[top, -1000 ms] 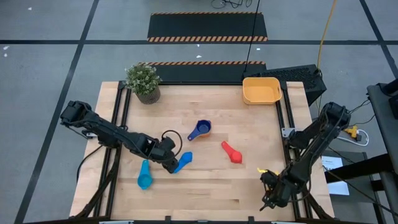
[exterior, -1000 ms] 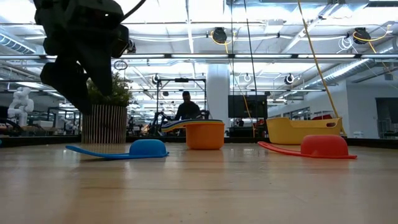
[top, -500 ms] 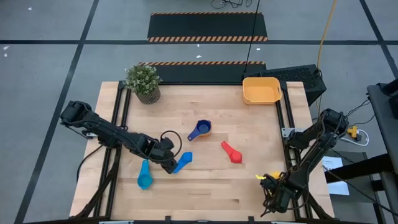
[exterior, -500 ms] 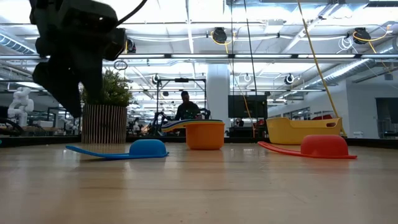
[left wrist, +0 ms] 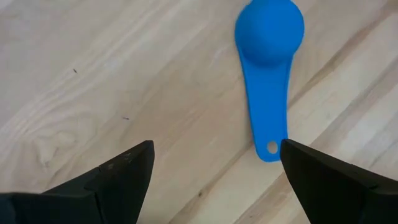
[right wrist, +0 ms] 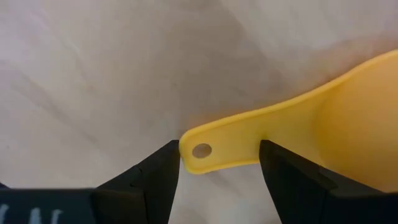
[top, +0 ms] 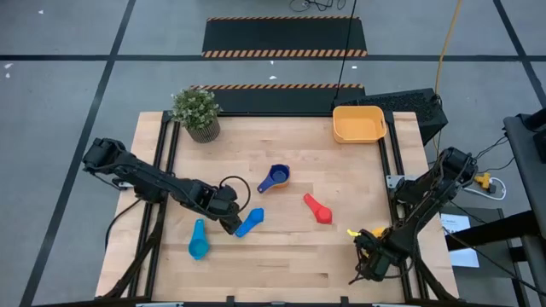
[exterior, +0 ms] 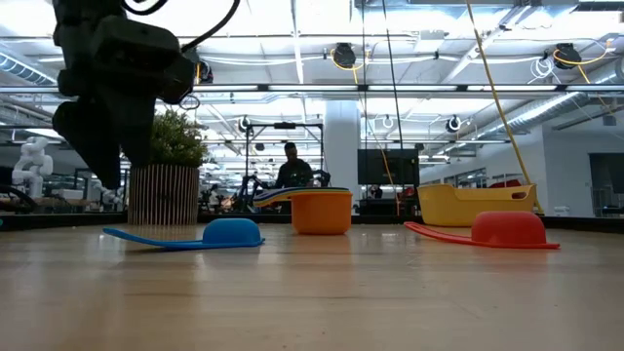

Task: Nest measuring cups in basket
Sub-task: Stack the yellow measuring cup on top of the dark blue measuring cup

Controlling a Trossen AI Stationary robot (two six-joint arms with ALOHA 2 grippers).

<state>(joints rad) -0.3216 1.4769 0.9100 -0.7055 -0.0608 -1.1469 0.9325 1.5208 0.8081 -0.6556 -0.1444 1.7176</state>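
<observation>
A: What is shown from above?

B: The basket (top: 358, 124) is seen at the far right corner of the tabletop (top: 281, 264), with no cup made out in it, but nesting has begun on the table. Well short of the basket lie a dark blue cup (top: 275, 178), a red cup (top: 318, 209), a blue cup (top: 250, 223) and a teal cup (top: 198, 243). The left pincer (top: 232, 223) is stretched low beside the blue cup; the right pincer (top: 368, 256) is folded down at the near edge, farthest from the basket.

A: And at tabletop level?

B: An orange cup (exterior: 321, 212) is seen standing upright, left of the basket.

A: The left wrist?

B: The fingers are spread wide, nothing gripped; the blue cup lies bowl-down ahead, presumably the target.

A: The right wrist?

B: A yellow cup's (right wrist: 292, 124) handle is seen between parted fingers; whether it is pinched cannot be told.
</observation>
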